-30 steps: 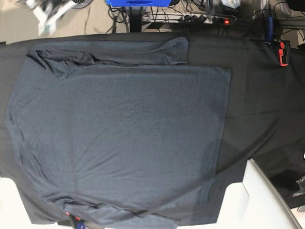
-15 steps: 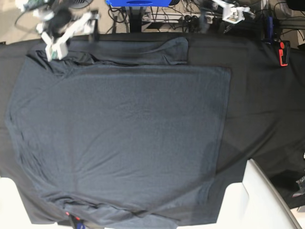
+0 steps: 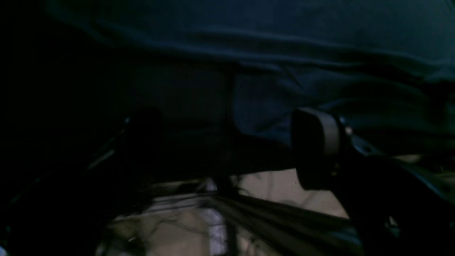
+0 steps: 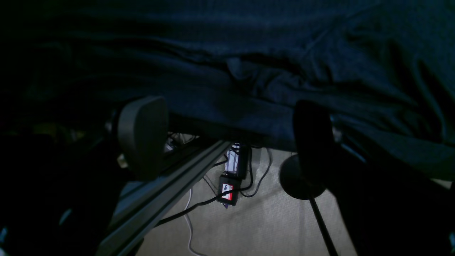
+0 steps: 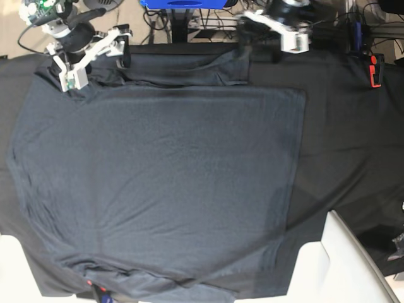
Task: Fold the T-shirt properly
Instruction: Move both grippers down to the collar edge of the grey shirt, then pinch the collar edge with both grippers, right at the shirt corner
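The large plain slate-grey knit T-shirt [image 5: 158,183] lies spread flat on the black cloth-covered table [image 5: 353,139], its far sleeve folded into a band along the table's back edge. Both white 2-fingered grippers hover over that band with nothing between their pads. The right gripper [image 5: 95,58] stands with jaws spread wide above the rumpled sleeve end (its pads [image 4: 142,135] frame bare fabric edge and floor). The left gripper [image 5: 273,39] is likewise parted, 1 pad [image 3: 316,145] clear, the other lost in shadow.
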Robot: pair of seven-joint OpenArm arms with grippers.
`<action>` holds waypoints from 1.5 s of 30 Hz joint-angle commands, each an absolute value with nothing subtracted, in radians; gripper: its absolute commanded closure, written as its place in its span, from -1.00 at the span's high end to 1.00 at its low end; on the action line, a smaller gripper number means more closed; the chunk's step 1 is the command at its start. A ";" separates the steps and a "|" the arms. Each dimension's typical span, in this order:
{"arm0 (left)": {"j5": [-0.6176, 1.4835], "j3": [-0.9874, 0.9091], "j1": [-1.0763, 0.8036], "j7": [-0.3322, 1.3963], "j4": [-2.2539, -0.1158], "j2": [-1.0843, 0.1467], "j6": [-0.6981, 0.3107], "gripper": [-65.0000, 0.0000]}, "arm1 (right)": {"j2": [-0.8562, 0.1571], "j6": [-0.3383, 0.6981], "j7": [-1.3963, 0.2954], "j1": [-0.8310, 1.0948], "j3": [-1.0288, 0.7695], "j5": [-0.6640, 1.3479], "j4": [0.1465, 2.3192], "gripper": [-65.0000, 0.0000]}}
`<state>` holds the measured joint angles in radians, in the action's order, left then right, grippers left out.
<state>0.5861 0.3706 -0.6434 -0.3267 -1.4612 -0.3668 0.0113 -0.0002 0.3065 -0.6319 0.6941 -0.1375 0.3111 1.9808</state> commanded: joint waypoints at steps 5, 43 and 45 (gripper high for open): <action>0.590 0.444 -0.593 -0.349 -1.414 -0.363 0.004 0.67 | -0.002 0.312 -0.616 0.693 -0.185 0.321 1.995 0.56; 0.641 0.469 -0.472 -0.189 -1.313 -0.269 0.005 -1.00 | 0.028 0.312 -0.621 0.360 -0.763 0.323 1.572 0.55; 0.641 0.469 -0.473 -0.189 -1.314 -0.272 0.005 -1.00 | 0.015 0.312 -0.621 0.341 -0.769 0.323 1.518 0.55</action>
<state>0.6376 0.4656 -0.4603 -0.2237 -1.3094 -0.2687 0.0036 0.0196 0.3042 -0.6323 0.3393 -0.7662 0.3111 1.5017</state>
